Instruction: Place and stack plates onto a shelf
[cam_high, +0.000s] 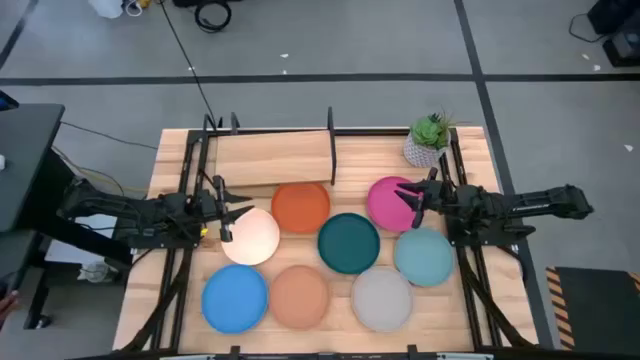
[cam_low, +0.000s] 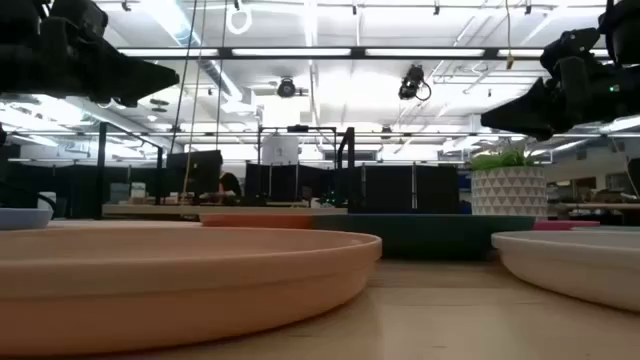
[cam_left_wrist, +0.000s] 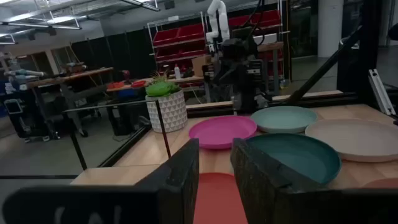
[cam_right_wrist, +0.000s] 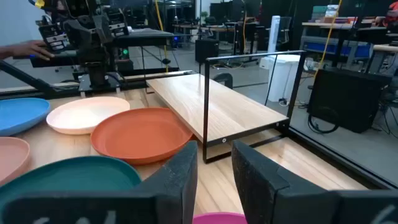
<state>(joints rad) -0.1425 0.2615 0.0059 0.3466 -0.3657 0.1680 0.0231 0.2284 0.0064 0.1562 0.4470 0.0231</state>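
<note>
Nearest the front edge of the slatted tabletop (cam_high: 170, 150) lie the blue plate (cam_high: 236, 298), the terracotta plate (cam_high: 299, 297) and the grey plate (cam_high: 382, 299). Behind them sit the cream plate (cam_high: 252, 237), the dark teal plate (cam_high: 349, 243) and the pale teal plate (cam_high: 423, 256), then the orange plate (cam_high: 300, 207) and the magenta plate (cam_high: 390, 203). The shelf (cam_high: 270, 157) at the back is bare, so by my reading nothing is stacked yet and all eight plates remain. The left gripper (cam_high: 222, 208) hovers by the cream plate, the right gripper (cam_high: 418, 196) over the magenta one; both pairs of fingers stand slightly parted and grasp nothing. A potted plant (cam_high: 431, 139) stands at the far right corner; beyond is grey floor and a workshop.
</note>
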